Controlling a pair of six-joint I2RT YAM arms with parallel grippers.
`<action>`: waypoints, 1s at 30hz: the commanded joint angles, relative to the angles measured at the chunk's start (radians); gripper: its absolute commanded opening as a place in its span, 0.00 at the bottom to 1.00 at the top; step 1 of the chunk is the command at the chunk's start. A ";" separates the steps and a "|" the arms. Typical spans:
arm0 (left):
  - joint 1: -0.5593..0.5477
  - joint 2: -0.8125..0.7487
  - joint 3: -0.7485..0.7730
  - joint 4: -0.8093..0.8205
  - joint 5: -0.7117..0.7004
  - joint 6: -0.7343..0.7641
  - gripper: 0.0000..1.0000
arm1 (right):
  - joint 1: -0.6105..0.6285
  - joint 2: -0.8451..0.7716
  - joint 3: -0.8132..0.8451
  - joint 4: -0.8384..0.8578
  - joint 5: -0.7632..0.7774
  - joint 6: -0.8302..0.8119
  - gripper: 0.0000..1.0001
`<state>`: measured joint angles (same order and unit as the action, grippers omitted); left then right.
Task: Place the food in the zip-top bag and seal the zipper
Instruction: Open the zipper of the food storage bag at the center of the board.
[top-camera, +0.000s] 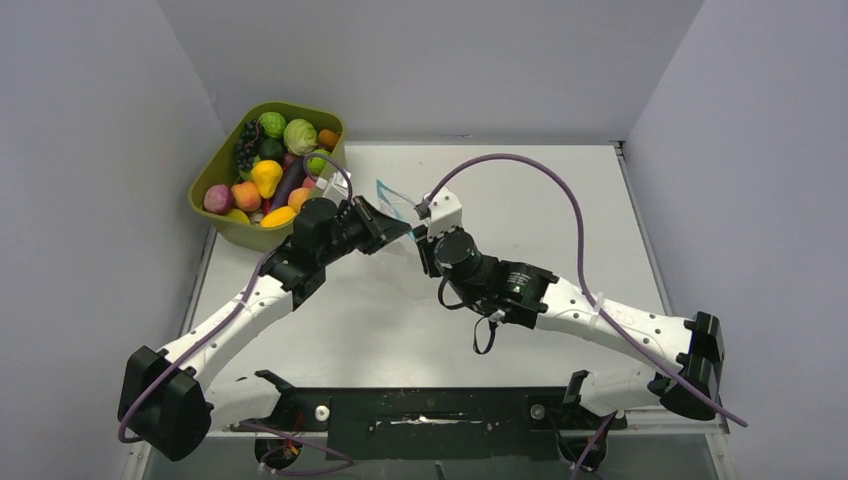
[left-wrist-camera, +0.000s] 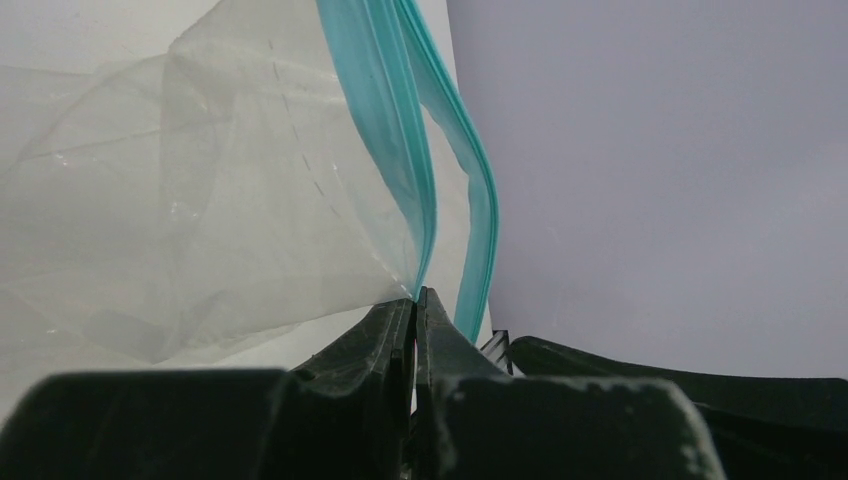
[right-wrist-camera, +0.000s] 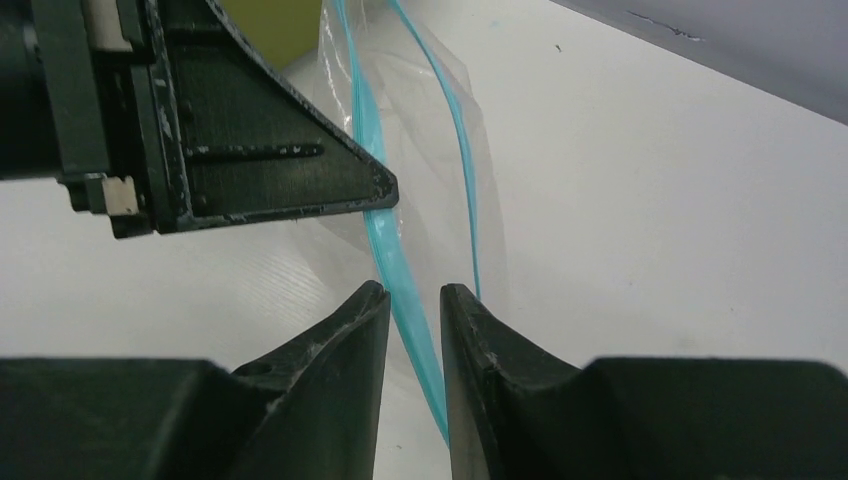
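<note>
Two grippers are facing each other mid-desk (top-camera: 560, 220) at the zip-top bag (left-wrist-camera: 200, 200). We are noting the left gripper (left-wrist-camera: 415, 300), jaws closed, pinching the zipper (left-wrist-camera: 390, 130). The right gripper (right-wrist-camera: 415, 295), jaws slightly parted, is straddling it. The food (top-camera: 266, 178) is sitting in the green tub (top-camera: 205, 187), far left.

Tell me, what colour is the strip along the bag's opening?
The zipper is teal-blue, clearest in the left wrist view.
</note>
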<state>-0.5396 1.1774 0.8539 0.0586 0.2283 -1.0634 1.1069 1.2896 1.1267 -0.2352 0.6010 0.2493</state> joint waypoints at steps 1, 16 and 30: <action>0.006 -0.042 -0.021 0.101 0.052 0.014 0.00 | -0.033 -0.021 0.127 -0.163 0.036 0.175 0.28; 0.005 -0.049 -0.022 0.077 0.080 0.029 0.00 | -0.154 0.009 0.117 -0.159 -0.164 0.245 0.31; 0.006 -0.040 -0.004 0.091 0.114 0.035 0.00 | -0.157 0.016 0.132 -0.160 -0.165 0.268 0.37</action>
<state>-0.5396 1.1526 0.8230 0.0860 0.3046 -1.0424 0.9550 1.3006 1.2266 -0.4213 0.4213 0.5083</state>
